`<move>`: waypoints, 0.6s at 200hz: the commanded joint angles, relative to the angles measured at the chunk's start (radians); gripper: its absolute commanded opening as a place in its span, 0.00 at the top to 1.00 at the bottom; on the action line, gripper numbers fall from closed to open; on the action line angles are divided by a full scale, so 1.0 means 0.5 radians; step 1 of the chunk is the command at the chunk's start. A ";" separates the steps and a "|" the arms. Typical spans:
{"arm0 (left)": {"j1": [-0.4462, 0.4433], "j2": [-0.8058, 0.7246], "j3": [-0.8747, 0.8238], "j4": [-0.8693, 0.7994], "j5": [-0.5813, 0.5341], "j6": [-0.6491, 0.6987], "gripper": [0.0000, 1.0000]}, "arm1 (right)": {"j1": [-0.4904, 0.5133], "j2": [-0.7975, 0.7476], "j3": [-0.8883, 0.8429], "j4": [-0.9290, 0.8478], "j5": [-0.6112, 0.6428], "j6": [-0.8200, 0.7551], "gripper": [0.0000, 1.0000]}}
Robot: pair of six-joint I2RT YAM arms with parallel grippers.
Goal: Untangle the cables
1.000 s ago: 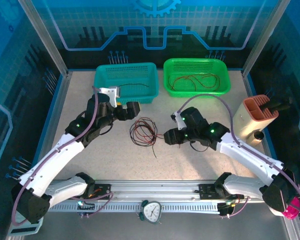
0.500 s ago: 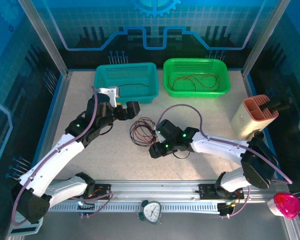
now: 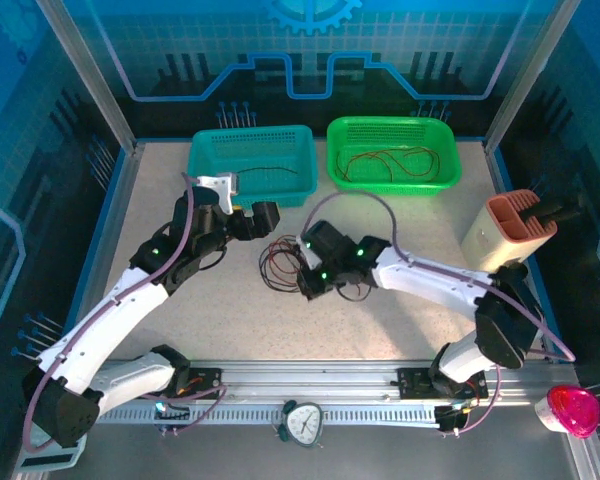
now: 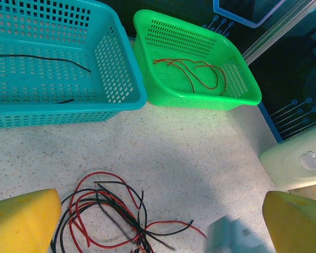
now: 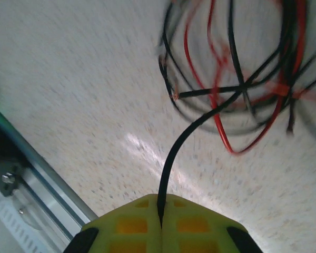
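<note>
A tangle of thin red and black cables (image 3: 280, 262) lies on the speckled table between the two arms. My right gripper (image 3: 308, 283) sits at the tangle's right edge. In the right wrist view its yellow fingers (image 5: 160, 208) are shut on one black cable (image 5: 179, 147), which runs up into the loops (image 5: 237, 79). My left gripper (image 3: 265, 218) hovers just behind and left of the tangle, open wide, with nothing between its pads (image 4: 26, 221). The tangle (image 4: 105, 216) lies below it.
A teal basket (image 3: 205, 170) at the back holds a black cable (image 4: 42, 58). The green basket (image 3: 450, 170) beside it holds red cables (image 4: 195, 71). A beige holder with an orange top (image 3: 505, 235) stands at the right. The rail and a clock (image 3: 302, 422) line the near edge.
The right arm swung left across the table to the tangle, and its gripper shut on a black cable. The left arm has stayed still and open.
</note>
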 commanded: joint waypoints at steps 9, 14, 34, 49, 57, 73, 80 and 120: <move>0.007 -0.039 0.054 0.033 0.041 0.063 0.01 | -0.206 -0.203 0.488 -0.282 -0.013 -0.286 1.00; 0.008 -0.040 0.052 0.039 0.041 0.075 0.01 | -0.245 -0.209 0.555 -0.296 -0.052 -0.303 1.00; 0.016 -0.038 0.048 0.075 0.068 0.118 0.01 | -0.377 -0.191 0.827 -0.320 -0.218 -0.348 1.00; 0.021 -0.041 0.054 0.111 0.098 0.142 0.01 | -0.446 -0.157 1.027 -0.328 -0.306 -0.360 1.00; 0.019 -0.041 0.061 0.126 0.115 0.157 0.01 | -0.471 -0.136 1.127 -0.329 -0.338 -0.360 1.00; 0.022 -0.038 0.088 0.152 0.151 0.197 0.01 | -0.510 -0.089 1.319 -0.326 -0.414 -0.348 1.00; 0.022 -0.035 0.102 0.164 0.172 0.217 0.01 | -0.519 -0.068 1.403 -0.321 -0.448 -0.338 1.00; 0.024 -0.003 0.200 0.252 0.302 0.319 0.01 | -0.547 0.058 1.849 -0.317 -0.557 -0.305 1.00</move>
